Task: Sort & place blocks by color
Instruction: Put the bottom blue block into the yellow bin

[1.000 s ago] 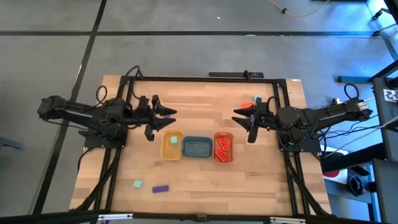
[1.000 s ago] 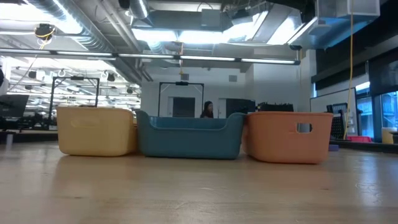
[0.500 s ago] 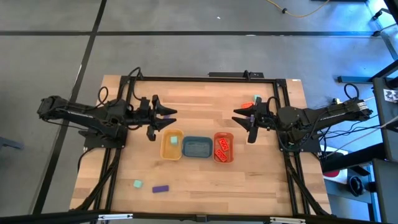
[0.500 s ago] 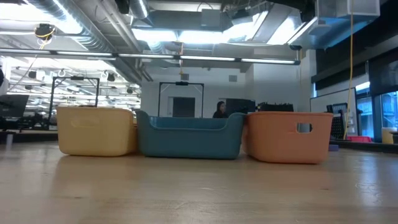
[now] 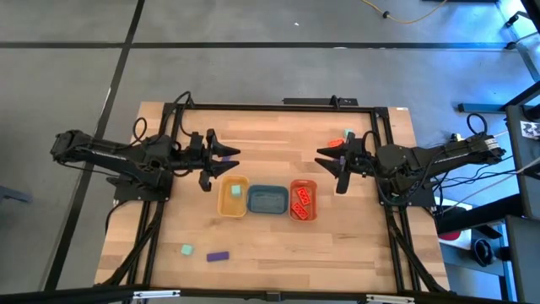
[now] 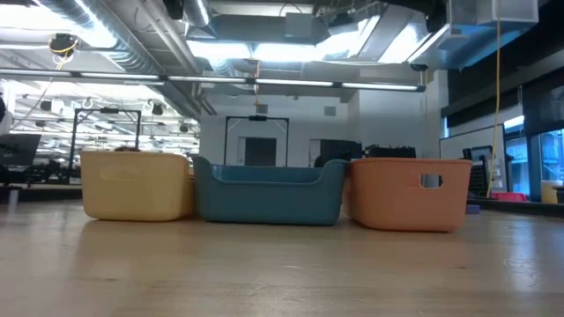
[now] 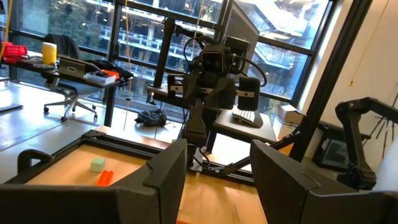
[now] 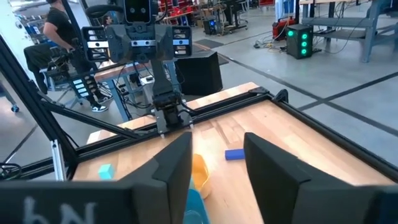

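Zero movement on the table since a second back; only change out in the room, where the person behind the trays in the low view is now all but hidden past the blue tray (image 6: 269, 195). Blocks-wise: orange-red bricks (image 5: 302, 200) sitting in the orange tray (image 5: 292, 207), one mint cube (image 5: 235, 192) in the yellow tray (image 5: 223, 201). Nothing in the blue one. Loose on the wood near the front edge on the left arm's side: another mint cube (image 5: 186, 250) with a purple bar (image 5: 218, 255) just beside it. Up by the far corner on the right arm's side: a third mint cube (image 5: 349, 133) next to a stray orange brick (image 5: 337, 140). Left gripper (image 5: 229, 160) hovering behind the yellow tray, jaws apart, holding nothing. Right gripper (image 5: 324, 160) mirrored behind the orange tray, jaws apart too, also empty, well clear of any block.
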Robot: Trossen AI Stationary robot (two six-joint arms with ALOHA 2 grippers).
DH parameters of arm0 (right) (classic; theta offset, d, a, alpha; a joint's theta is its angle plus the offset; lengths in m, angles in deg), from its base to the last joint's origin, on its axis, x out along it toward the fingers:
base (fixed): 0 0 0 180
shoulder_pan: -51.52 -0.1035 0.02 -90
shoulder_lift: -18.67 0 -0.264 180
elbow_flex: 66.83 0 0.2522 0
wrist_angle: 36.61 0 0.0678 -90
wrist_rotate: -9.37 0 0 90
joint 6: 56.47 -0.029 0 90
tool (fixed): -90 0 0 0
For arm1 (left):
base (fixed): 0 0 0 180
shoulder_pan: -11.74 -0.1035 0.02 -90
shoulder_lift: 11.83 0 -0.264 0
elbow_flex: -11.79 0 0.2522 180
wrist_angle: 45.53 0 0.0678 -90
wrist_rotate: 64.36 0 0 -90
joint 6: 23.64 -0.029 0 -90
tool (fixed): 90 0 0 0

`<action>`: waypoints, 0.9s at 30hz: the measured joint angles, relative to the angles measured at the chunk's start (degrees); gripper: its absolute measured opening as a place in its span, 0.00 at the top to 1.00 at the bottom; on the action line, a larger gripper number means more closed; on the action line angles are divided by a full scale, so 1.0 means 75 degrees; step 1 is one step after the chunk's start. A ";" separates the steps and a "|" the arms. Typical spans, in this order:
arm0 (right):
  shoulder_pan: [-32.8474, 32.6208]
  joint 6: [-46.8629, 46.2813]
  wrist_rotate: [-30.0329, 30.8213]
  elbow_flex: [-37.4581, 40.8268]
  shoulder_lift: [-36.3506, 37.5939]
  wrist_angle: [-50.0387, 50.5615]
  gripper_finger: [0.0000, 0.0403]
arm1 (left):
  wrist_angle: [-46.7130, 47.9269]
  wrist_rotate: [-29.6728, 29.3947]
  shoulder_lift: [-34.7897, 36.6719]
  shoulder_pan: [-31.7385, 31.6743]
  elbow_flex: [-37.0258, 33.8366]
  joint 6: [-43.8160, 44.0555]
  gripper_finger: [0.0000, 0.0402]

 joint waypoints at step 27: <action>0.0002 -0.0316 -0.0058 0.0000 0.0006 0.0164 1.00 | 0.6318 0.0529 -0.0612 0.1537 0.2097 0.3660 0.58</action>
